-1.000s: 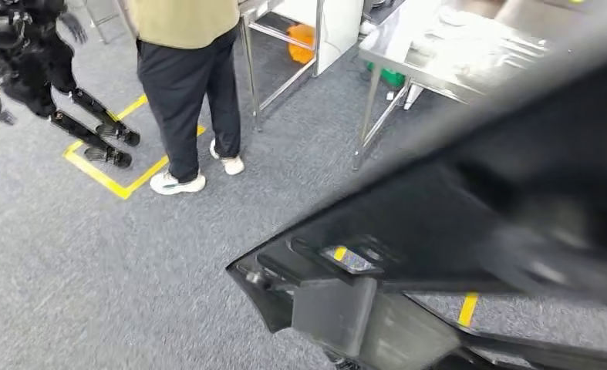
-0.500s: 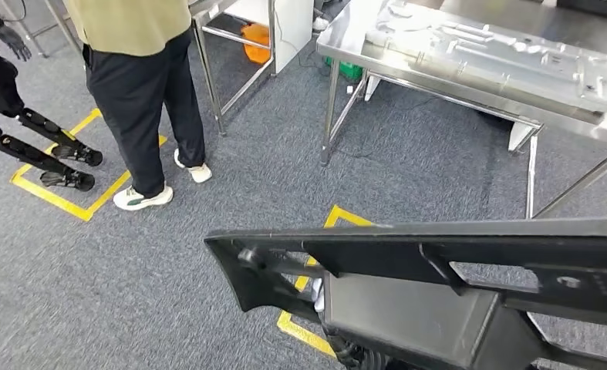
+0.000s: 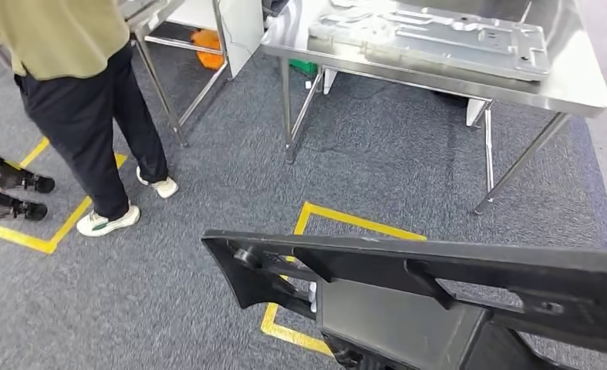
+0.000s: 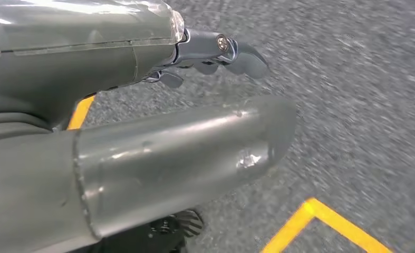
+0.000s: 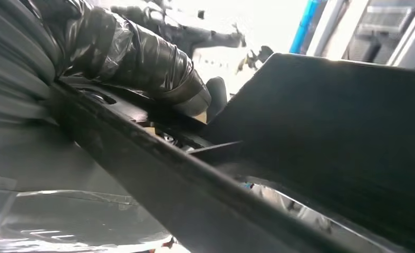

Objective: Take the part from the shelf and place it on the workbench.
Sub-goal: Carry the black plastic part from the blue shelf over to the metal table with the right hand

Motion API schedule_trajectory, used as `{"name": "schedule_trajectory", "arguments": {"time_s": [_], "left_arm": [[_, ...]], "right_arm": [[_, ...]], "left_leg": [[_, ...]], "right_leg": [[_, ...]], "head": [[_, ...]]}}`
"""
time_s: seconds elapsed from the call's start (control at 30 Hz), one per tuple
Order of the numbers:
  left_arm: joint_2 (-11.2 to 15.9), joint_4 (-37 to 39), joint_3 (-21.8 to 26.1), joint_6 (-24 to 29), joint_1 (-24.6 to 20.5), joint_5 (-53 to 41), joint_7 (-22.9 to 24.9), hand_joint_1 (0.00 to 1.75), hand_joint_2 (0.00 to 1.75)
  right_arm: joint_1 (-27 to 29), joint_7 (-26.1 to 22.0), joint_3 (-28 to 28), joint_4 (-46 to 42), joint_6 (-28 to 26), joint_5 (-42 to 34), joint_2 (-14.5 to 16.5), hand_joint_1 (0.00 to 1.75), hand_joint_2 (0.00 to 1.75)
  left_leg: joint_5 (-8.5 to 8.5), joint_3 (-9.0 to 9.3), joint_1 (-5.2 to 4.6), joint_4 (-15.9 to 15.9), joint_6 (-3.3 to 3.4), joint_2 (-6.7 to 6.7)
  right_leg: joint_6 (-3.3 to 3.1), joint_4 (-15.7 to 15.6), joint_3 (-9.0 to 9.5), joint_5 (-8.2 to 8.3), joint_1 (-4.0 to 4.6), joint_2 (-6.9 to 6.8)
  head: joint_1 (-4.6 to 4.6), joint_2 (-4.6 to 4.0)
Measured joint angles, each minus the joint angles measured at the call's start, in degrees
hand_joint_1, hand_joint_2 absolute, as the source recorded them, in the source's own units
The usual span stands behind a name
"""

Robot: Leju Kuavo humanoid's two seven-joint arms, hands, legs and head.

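Note:
The part [image 3: 439, 270] is a long black plastic moulding with ribs and cut-outs, and it spans the lower head view above the carpet. In the right wrist view my right hand [image 5: 142, 58], wrapped in dark tape, grips the part [image 5: 326, 132] along its edge. My left hand [image 4: 215, 50] hangs over the grey carpet, fingers apart and holding nothing. The steel workbench [image 3: 578, 89] stands ahead at the top of the head view, with a silver pressed metal panel [image 3: 431, 35] lying on it.
A person [image 3: 76, 100] in dark trousers stands at the left. Beside them are another robot's black feet [image 3: 15, 193]. A yellow taped square [image 3: 354, 220] marks the carpet in front of the workbench. A second steel table frame [image 3: 169, 77] stands at the upper left.
The camera has swung round: the workbench now sits nearer the middle, and the person has slid to the left edge. The black part stays held across the lower view.

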Motion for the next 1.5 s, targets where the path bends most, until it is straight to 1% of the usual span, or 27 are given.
{"name": "schedule_trajectory", "arguments": {"time_s": [0.07,0.1,0.13,0.17,0.23,0.3,0.37,0.4,0.43,0.5,0.57,0.6,0.63,0.67,0.7,0.77,0.83,0.9,1.0,1.03,1.1,1.13,1.17,1.2,1.3,1.37,1.5], "left_arm": [[0.0,0.0,0.0,0.1,0.1,0.0,0.1,0.0,0.0],[0.0,0.0,0.1,0.1,0.2,0.0,0.2,0.0,0.0],[0.1,0.0,0.1,0.1,0.3,0.0,0.4,0.0,0.0],[0.1,0.0,0.1,0.1,0.4,-0.1,0.5,0.0,0.0],[0.1,0.0,0.2,0.0,0.3,-0.2,0.7,0.0,0.0],[0.2,0.0,0.3,-0.1,0.2,-0.3,0.8,0.0,0.0],[0.3,0.0,0.4,-0.2,0.2,-0.4,0.8,0.0,0.0],[0.3,0.0,0.4,-0.2,0.1,-0.4,0.8,0.0,0.0],[0.3,0.0,0.5,-0.3,0.1,-0.4,0.7,0.0,0.0],[0.3,0.0,0.6,-0.3,0.0,-0.3,0.8,0.0,0.0],[0.3,0.0,0.9,-0.5,0.2,0.0,0.9,0.0,0.0],[0.3,0.0,1.1,-0.6,0.3,0.2,1.0,0.0,0.0],[0.3,0.0,1.3,-0.8,0.3,0.4,1.1,0.0,0.0],[0.3,0.0,1.6,-1.0,0.3,0.7,1.3,0.0,0.0],[0.3,0.0,1.8,-1.3,0.3,0.9,1.4,0.0,0.0],[0.3,0.0,2.2,-2.0,0.2,1.3,1.9,0.0,0.0],[0.3,0.0,2.7,-2.5,0.0,1.6,2.3,0.0,0.0],[0.3,0.0,3.1,-2.7,-0.1,1.8,2.5,0.0,0.0],[0.3,0.0,3.4,-3.6,-0.1,2.0,2.8,0.0,0.0],[0.3,0.0,3.5,-3.9,-0.1,2.1,2.8,0.0,0.0],[0.4,0.0,3.7,-4.4,0.0,2.1,2.9,0.0,0.0],[0.4,0.0,3.8,-4.5,0.2,2.1,2.9,0.0,0.0],[0.5,0.0,3.9,-4.6,0.3,2.1,2.9,0.0,0.0],[0.5,0.0,4.0,-4.7,0.4,2.1,2.9,0.0,0.0],[0.5,0.0,4.3,-4.8,0.4,2.1,3.0,0.0,0.0],[0.6,0.0,4.3,-4.8,0.3,2.1,3.0,0.0,0.0],[0.7,0.0,4.3,-4.8,0.3,2.0,3.0,0.0,0.0]], "right_arm": [[-0.3,0.2,0.0,0.2,0.1,0.0,0.2,1.75,1.75],[-0.4,0.4,0.1,0.4,0.3,0.0,0.2,1.75,1.75],[-0.5,0.7,0.2,0.6,0.5,0.1,0.2,1.75,1.75],[-0.7,1.2,0.3,0.8,0.9,0.1,0.2,1.75,1.75],[-1.4,2.6,0.9,1.5,1.9,0.4,0.2,1.75,1.75],[-2.6,4.1,1.7,2.7,3.0,0.6,0.2,1.75,1.75],[-3.6,5.1,2.4,4.2,3.5,0.7,0.2,1.75,1.75],[-3.8,5.5,2.6,4.9,3.6,0.8,0.2,1.75,1.75],[-3.9,5.6,2.7,5.5,3.8,0.8,0.1,1.75,1.75],[-4.1,5.7,2.8,6.3,4.2,0.8,-0.2,1.75,1.75],[-4.3,5.7,2.8,6.8,4.5,0.8,-0.5,1.75,1.75],[-4.3,5.7,2.8,7.1,4.7,0.8,-0.6,1.75,1.75],[-4.3,5.7,2.8,7.3,4.8,0.9,-0.7,1.75,1.75],[-4.3,5.7,2.8,7.6,5.0,1.0,-0.8,1.75,1.75],[-4.3,5.8,2.8,7.8,5.2,1.3,-0.9,1.75,1.75],[-4.4,5.8,2.8,8.0,5.3,2.0,-1.1,1.75,1.75],[-4.6,5.9,2.8,8.2,5.3,2.5,-1.2,1.75,1.75],[-4.7,5.9,2.8,8.4,5.2,2.7,-1.3,1.75,1.75],[-4.7,5.8,2.8,8.5,5.2,2.9,-1.4,1.75,1.75],[-4.7,5.8,2.8,8.5,5.2,3.1,-1.4,1.75,1.75],[-4.7,5.8,2.8,8.6,5.1,3.2,-1.4,1.75,1.75],[-4.7,5.8,2.8,8.7,5.1,3.3,-1.4,1.75,1.75],[-4.6,5.8,2.8,8.8,5.1,3.3,-1.4,1.75,1.75],[-4.6,5.8,2.8,8.9,5.1,3.4,-1.4,1.75,1.75],[-4.6,5.8,2.8,9.0,5.1,3.4,-1.5,1.75,1.75],[-4.6,5.8,2.8,9.0,5.1,3.4,-1.5,1.75,1.75],[-4.6,5.7,2.8,9.0,5.1,3.5,-1.5,1.75,1.75]], "left_leg": [[-3.42,-3.3,0.06,6.7,-0.09,-2.41],[-4.64,-5.22,0.05,10.3,-0.12,-2.9],[-4.87,-6.55,0.05,12.4,-0.14,-3.09],[-4.05,-7.03,0.05,12.7,-0.13,-3.15],[0.21,-5.2,0.06,7.3,0.11,-3.74],[3.09,-2.57,0.07,0.8,0.55,-5.75],[3.27,-1.69,-0.04,-1.5,0.93,-6.93],[3.35,-1.58,-0.02,-1.8,1.1,-6.62],[3.5,-1.49,0.08,-2.0,1.37,-6.19],[3.75,-1.14,0.38,-2.5,2.08,-5.16],[3.69,-0.9,0.4,-2.8,2.58,-3.9],[3.59,-0.86,0.37,-2.8,2.65,-3.28],[3.47,-0.81,0.37,-2.8,2.62,-2.74],[3.33,-0.7,0.4,-2.8,2.5,-2.32],[3.16,-0.48,0.46,-2.8,2.31,-2.02],[2.73,0.12,0.56,-2.8,1.87,-1.61],[2.4,0.41,0.42,-2.7,1.32,-1.42],[2.33,0.5,0.28,-2.9,0.63,-1.22],[1.12,0.31,0.47,-1.9,-0.22,-1.57],[-0.22,-0.73,0.5,0.5,-0.31,-2.04],[-3.46,-4.6,0.48,8.0,-0.33,-2.81],[-4.33,-6.57,0.45,11.4,-0.34,-2.96],[-4.14,-7.8,0.44,13.2,-0.29,-3.01],[-2.84,-8.05,0.43,12.8,-0.18,-3.02],[3.28,-4.18,0.21,2.9,0.52,-3.24],[3.89,-2.53,-0.11,-0.8,0.95,-3.43],[3.59,-1.75,0.12,-2.1,1.95,-3.42]], "right_leg": [[-0.58,-0.3,0.28,0.1,-0.13,1.05],[-0.71,-0.2,0.27,0.05,-0.06,1.7],[-0.78,-0.1,0.28,-0.02,0.02,2.42],[-0.8,0.0,0.28,-0.09,0.08,3.1],[-0.66,0.4,0.32,-0.35,0.12,4.55],[-0.24,1.1,0.05,-0.67,0.2,5.83],[0.36,1.4,-0.46,-0.71,0.09,6.81],[0.67,1.4,-0.64,-0.62,0.01,7.27],[0.97,1.4,-0.69,-0.64,-0.01,7.2],[1.57,3.2,-1.44,-1.91,0.21,4.98],[2.12,9.4,-4.48,-5.21,0.03,2.21],[2.38,13.3,-6.55,-6.79,-0.26,1.74],[2.62,16.2,-8.18,-7.59,-0.55,1.56],[2.84,17.1,-8.82,-7.25,-0.82,1.45],[3.01,15.8,-8.23,-5.8,-1.05,1.3],[3.06,8.2,-4.36,-1.71,-1.3,0.71],[2.73,2.3,-1.44,0.14,-1.03,0.18],[2.21,1.2,-1.15,-0.15,-0.6,0.22],[1.08,0.4,-0.63,-0.08,-0.83,0.57],[0.67,0.1,-0.34,-0.1,-0.93,0.63],[-0.04,0.1,-0.05,-0.4,-0.67,0.79],[-0.27,0.2,0.07,-0.6,-0.5,0.96],[-0.4,0.3,0.24,-0.8,-0.33,1.16],[-0.45,0.4,0.49,-1.03,-0.19,1.4],[-0.1,0.8,1.4,-1.94,0.07,1.95],[0.43,1.1,1.42,-2.29,0.19,2.18],[1.5,2.0,1.12,-3.13,0.17,2.05]], "head": [[0.0,0.0],[0.0,0.0],[0.0,0.0],[0.0,0.0],[-0.01,0.0],[0.0,0.0],[0.0,0.0],[-0.01,0.0],[-0.01,0.0],[0.02,0.0],[0.03,0.0],[0.02,0.0],[0.03,0.0],[0.03,0.0],[0.03,0.0],[0.03,0.0],[0.03,0.0],[0.02,0.0],[0.02,0.0],[0.01,0.0],[0.01,0.0],[0.02,0.0],[0.02,0.0],[0.02,0.0],[0.02,0.0],[0.01,0.0],[0.02,0.0]]}}
